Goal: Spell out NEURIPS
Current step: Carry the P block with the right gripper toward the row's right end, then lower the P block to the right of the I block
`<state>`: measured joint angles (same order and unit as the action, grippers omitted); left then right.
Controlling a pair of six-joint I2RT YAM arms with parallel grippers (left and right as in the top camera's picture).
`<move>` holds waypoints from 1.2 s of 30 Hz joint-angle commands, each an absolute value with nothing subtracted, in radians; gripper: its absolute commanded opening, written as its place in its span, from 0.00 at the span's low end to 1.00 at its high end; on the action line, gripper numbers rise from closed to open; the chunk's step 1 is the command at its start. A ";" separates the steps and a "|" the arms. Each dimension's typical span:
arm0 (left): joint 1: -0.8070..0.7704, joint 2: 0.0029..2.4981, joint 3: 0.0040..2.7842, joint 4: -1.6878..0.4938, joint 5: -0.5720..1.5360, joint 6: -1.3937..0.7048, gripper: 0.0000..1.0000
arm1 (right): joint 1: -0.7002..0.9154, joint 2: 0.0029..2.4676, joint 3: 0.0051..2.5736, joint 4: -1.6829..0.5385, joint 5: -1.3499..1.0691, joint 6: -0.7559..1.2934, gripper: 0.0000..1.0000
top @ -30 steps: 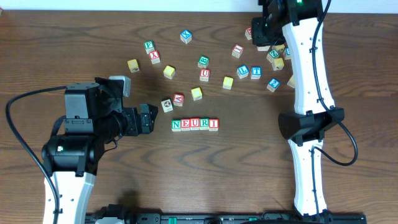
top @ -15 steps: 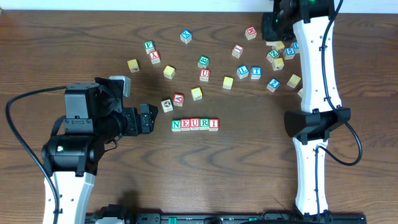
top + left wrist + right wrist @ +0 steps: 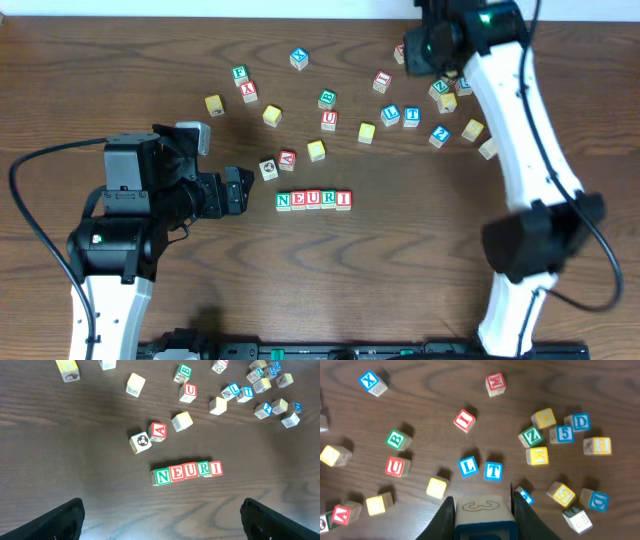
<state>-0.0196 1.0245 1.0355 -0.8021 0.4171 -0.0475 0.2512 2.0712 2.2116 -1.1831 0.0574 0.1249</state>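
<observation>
While the overhead view looks down, the letter row point(image 3: 313, 200) reads NEURI mid-table, just beside the left gripper point(image 3: 240, 190). In the left wrist view its fingers point(image 3: 55, 520) are spread wide and empty. In the right wrist view the right gripper point(image 3: 484, 519) clamps a cube point(image 3: 483, 506), possibly blue-sided, above loose cubes point(image 3: 480, 467).

**Robot lab bench with toy cubes**

This looks like a robotics lab set up for handling trials. Two white-and-black arms, the left arm point(image 3: 120, 250) and the right arm point(image 3: 520, 130), rise from the near edge of a dark wood-grain tabletop point(image 3: 400, 260). A black rail point(image 3: 320, 351) runs along that edge. A black cable point(image 3: 11, 183) loops loose beside the left arm. One camera looks straight down on the bench, and each wrist carries its own. Toy letter cubes point(image 3: 299, 58) lie scattered on the tabletop, with a row point(image 3: 313, 200) reading NEURI. A pale wall point(image 3: 200, 8) borders the far side.
</observation>
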 commanded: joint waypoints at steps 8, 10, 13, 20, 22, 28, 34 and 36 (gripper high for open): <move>-0.014 1.018 1.049 -0.801 0.426 -0.038 0.98 | 0.252 1.808 1.690 -1.010 0.076 0.189 0.12; -0.014 1.018 1.049 -0.801 0.426 -0.038 0.98 | 0.257 1.775 1.603 -0.966 0.076 0.204 0.12; -0.014 1.018 1.049 -0.801 0.426 -0.038 0.98 | 0.273 1.726 1.473 -0.907 0.076 0.228 0.12; -0.014 1.018 1.049 -0.801 0.426 -0.038 0.98 | 0.342 1.651 1.254 -0.836 0.076 0.323 0.11; -0.014 1.018 1.049 -0.801 0.426 -0.038 0.98 | 0.373 1.641 1.207 -0.819 0.076 0.348 0.11; -0.014 1.018 1.049 -0.801 0.426 -0.038 0.98 | 0.445 1.641 1.134 -0.768 0.090 0.416 0.11; -0.014 1.018 1.049 -0.801 0.426 -0.038 0.98 | 0.474 1.642 1.084 -0.706 0.100 0.452 0.11; -0.014 1.018 1.049 -0.801 0.426 -0.038 0.98 | 0.474 1.642 1.074 -0.688 0.101 0.453 0.12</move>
<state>-0.0196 1.0248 1.0355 -0.8028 0.4171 -0.0475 0.4683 1.6608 1.0927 -0.7055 0.0799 0.4175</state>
